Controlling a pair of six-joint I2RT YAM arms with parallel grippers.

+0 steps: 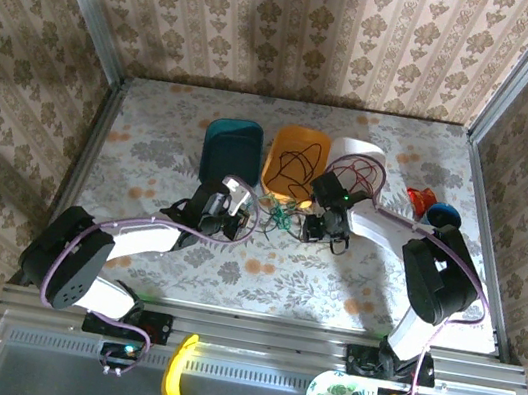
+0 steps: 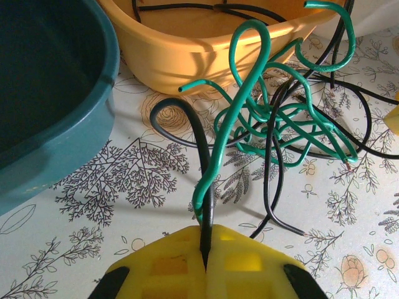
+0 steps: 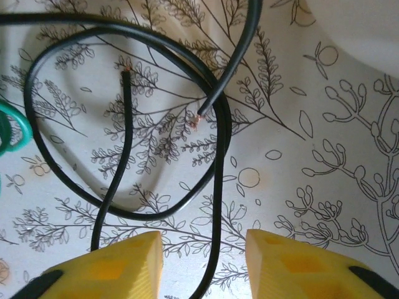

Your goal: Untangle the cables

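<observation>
Clamping green and black cables near the teal bin rim, my left gripper is closed; my right gripper stands jaws apart astride a black strand, with bare table beside it.

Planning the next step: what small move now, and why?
Probably close the right gripper: it is open with a black strand running between its fingers. The left gripper is shut on a black cable by the green tangle, so a second hold allows pulling apart.
</observation>
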